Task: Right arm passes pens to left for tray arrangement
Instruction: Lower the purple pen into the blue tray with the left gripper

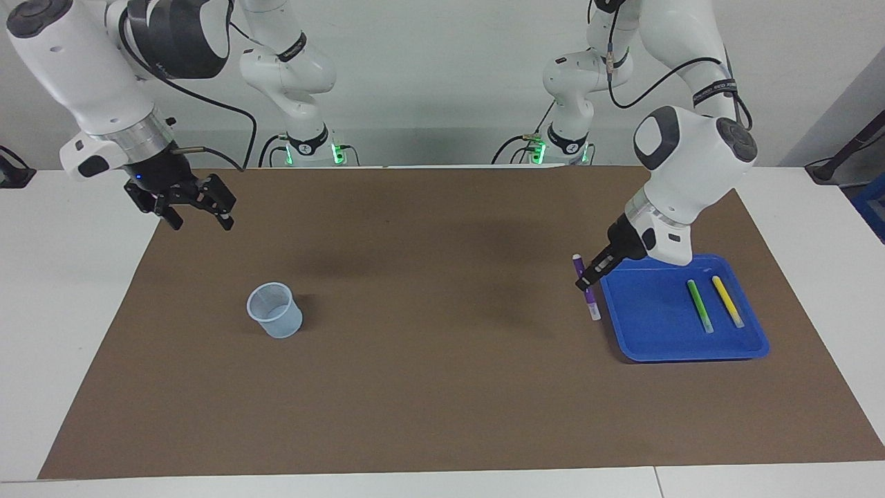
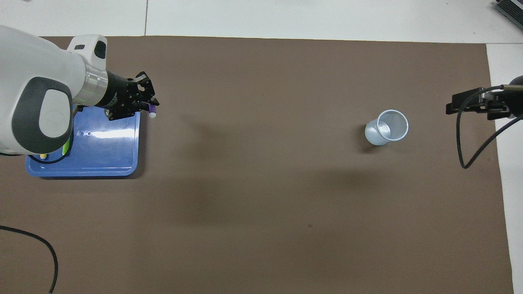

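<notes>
My left gripper [image 1: 585, 279] is shut on the purple pen [image 1: 588, 296] and holds it steeply tilted, whitish tip down, just off the rim of the blue tray [image 1: 650, 325] on the side toward the right arm's end. The tip is clear of the mat. The green pen [image 1: 700, 306] and the yellow pen [image 1: 727, 301] lie side by side in the tray. The overhead view shows the left gripper [image 2: 147, 104], the purple pen [image 2: 152, 110] and the tray [image 2: 110, 155]; the arm hides most of both other pens. My right gripper [image 1: 200, 223] is open and empty, raised over the mat's edge.
A small clear plastic cup [image 1: 275, 311] stands upright on the brown mat toward the right arm's end; it also shows in the overhead view [image 2: 388, 127]. White table surrounds the mat. A black cable [image 2: 41, 245] hangs from the left arm above the mat.
</notes>
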`<state>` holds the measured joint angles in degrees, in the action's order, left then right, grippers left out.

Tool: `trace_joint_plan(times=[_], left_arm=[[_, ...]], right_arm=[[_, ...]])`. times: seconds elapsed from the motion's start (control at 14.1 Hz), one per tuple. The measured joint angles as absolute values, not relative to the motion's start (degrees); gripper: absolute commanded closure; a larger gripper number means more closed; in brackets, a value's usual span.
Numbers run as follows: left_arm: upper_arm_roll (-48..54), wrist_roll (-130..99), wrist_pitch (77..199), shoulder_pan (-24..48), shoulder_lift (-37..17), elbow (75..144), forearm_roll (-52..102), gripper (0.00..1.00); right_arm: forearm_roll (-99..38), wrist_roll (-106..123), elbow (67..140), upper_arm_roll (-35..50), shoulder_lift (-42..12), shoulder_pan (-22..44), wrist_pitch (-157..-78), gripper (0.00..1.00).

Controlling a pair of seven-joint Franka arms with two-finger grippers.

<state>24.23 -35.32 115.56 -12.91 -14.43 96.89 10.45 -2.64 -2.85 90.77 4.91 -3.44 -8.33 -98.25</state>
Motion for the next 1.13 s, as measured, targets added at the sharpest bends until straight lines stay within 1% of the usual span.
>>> trace_joint_plan(times=[0.21,0.42,0.5,0.78,1.13], left_arm=[[24.12,-22.59,114.91,-16.23,-13.33,99.65,4.64,1.0],[24.03,-10.91,115.31,-19.19,-12.76,101.71,-1.75,1.0],[23.99,-8.05,116.71,-20.22,-12.74,102.77,-3.09,1.0],[23.34,-2.31,128.58,-22.78,-13.21,110.19,-7.28,1.0],[23.06,1.54,133.28,-23.61,-14.92,113.17,-10.16,1.0]], right_arm=[[-1.9,-2.85,91.15,5.74,-3.26,-7.61,-98.11,0.0],[-1.84,-2.85,91.31,5.87,-3.13,-7.18,-95.13,0.0],[-1.84,-2.85,91.34,5.85,-3.03,-7.18,-94.57,0.0],[-1.83,-2.83,91.45,5.71,-2.76,-7.22,-94.27,0.0],[-1.82,-2.75,91.52,5.61,-2.74,-7.24,-94.21,0.0]])
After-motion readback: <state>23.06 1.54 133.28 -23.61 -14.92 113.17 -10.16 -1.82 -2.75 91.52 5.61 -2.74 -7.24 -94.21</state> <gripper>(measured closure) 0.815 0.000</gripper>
